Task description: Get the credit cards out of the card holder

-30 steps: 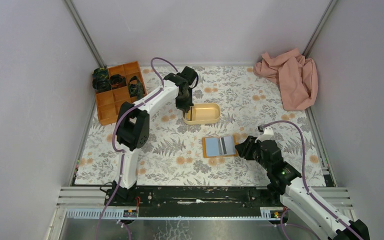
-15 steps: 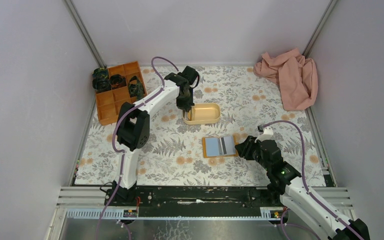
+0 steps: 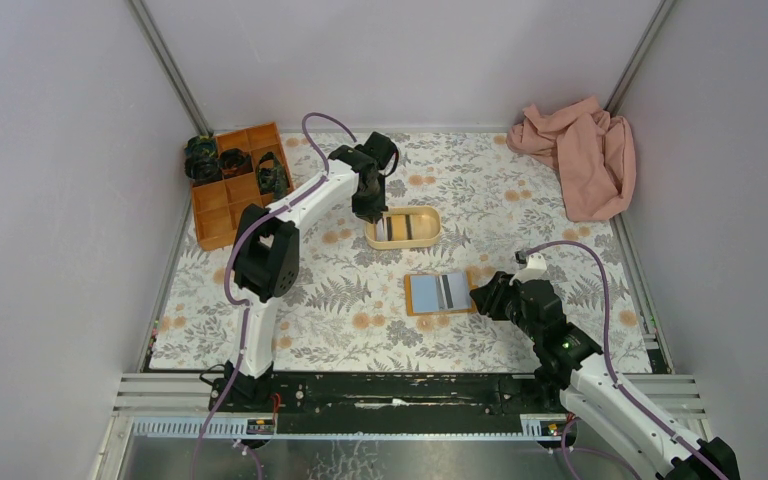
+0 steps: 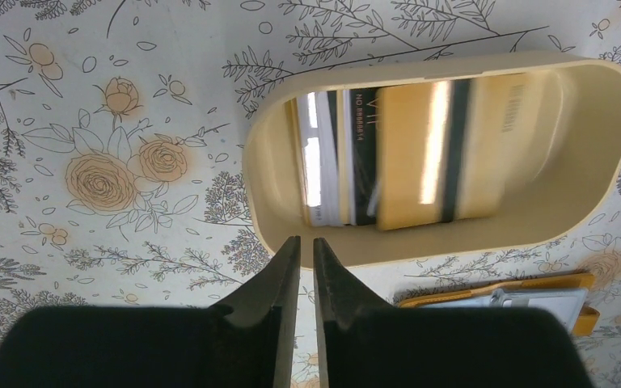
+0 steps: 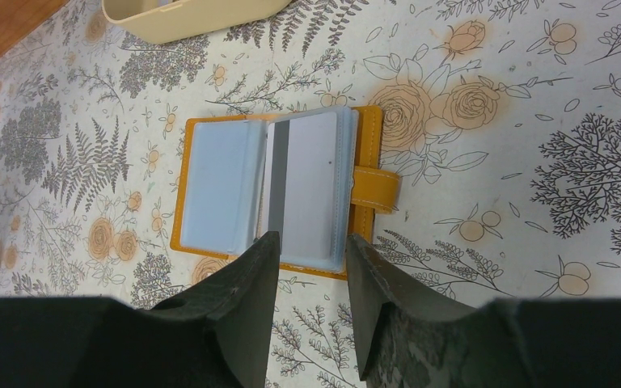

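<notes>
The card holder [image 3: 440, 293] lies open and flat on the flowered cloth, orange outside [image 5: 369, 141] with light blue sleeves. A white card with a grey stripe [image 5: 307, 182] sits in its right sleeve. My right gripper [image 3: 478, 295] is open, its fingertips [image 5: 309, 237] straddling the holder's near edge with nothing held. Several credit cards lie in the beige oval tray [image 3: 430, 238]; a blurred gold card [image 4: 428, 153] lies over a dark one [image 4: 360, 153]. My left gripper [image 3: 370, 205] hovers at the tray's left end [image 4: 306, 240], its jaws a narrow gap apart and empty.
An orange compartment box [image 3: 230, 185] with dark items stands at the back left. A crumpled pink cloth [image 3: 575, 150] lies at the back right. Grey walls close in the sides and back. The holder's edge [image 4: 493, 295] shows just beyond the tray [image 4: 598, 121].
My left jaws have parted slightly and a gold card has dropped into the tray, where striped cards now show. The left gripper stayed in place. The right arm has not moved.
</notes>
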